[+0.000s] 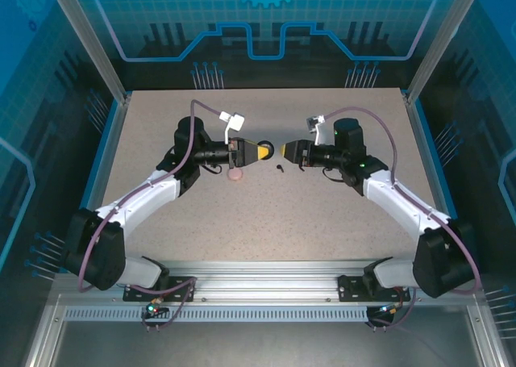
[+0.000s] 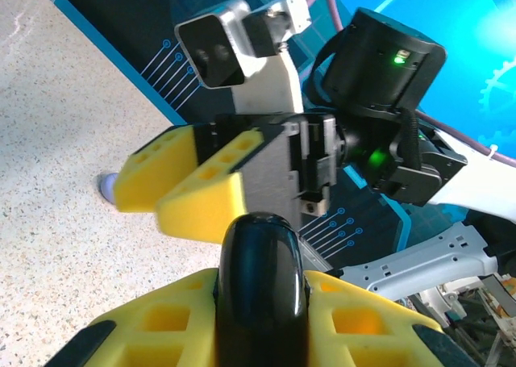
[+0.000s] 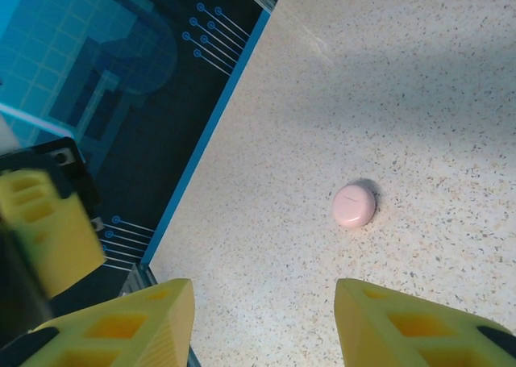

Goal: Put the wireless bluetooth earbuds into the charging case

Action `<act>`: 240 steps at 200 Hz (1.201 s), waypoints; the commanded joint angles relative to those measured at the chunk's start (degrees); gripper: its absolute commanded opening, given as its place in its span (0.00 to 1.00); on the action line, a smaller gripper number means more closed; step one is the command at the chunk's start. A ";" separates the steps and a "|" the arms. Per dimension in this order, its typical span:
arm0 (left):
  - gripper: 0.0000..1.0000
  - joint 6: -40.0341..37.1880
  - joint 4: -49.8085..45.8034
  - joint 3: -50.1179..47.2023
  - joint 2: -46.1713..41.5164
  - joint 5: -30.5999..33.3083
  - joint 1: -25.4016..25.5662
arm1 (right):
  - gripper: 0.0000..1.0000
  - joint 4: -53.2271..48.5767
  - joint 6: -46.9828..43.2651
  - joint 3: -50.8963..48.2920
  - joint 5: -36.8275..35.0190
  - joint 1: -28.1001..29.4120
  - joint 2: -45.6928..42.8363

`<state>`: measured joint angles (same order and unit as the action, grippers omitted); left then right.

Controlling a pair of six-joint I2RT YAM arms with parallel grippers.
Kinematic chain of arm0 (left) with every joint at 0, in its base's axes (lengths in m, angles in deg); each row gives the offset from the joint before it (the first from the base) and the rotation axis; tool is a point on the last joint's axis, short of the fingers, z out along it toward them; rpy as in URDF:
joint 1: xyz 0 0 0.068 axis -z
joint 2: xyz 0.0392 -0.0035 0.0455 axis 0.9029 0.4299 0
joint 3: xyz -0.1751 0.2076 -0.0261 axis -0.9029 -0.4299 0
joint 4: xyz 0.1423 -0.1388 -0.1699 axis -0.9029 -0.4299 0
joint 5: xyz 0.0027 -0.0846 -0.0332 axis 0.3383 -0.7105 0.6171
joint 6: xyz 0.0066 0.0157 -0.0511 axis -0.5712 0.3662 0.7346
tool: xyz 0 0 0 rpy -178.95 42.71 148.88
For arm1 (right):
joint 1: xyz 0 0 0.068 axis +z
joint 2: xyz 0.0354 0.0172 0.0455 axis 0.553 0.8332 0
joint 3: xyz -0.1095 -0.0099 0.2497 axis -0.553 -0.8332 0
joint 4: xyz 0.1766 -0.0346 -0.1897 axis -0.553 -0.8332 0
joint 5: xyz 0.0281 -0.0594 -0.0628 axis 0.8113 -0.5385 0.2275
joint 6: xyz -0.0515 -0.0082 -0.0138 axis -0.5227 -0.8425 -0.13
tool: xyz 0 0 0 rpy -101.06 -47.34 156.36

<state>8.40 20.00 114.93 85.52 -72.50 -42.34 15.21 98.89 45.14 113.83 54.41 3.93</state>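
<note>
Nearest me on the table (image 1: 322, 222) lie one pink case (image 1: 235, 174), lid down, and one black earbud (image 1: 280, 169), loose and near it. Farther out, my left gripper (image 1: 263, 151) pinches one black case (image 2: 260, 278) on edge. The right gripper (image 1: 285, 151) faces it, jaws spread and empty. I count no earbud seated, so I judge all the inserting is left.
</note>
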 commanded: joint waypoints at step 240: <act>0.00 -12.99 0.25 -2.52 -1.46 22.13 5.85 | 0.40 -4.30 49.04 13.51 -26.30 16.29 7.11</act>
<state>-2.33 18.17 112.92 85.09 -50.75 -36.95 9.40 147.02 57.10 87.47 69.69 10.05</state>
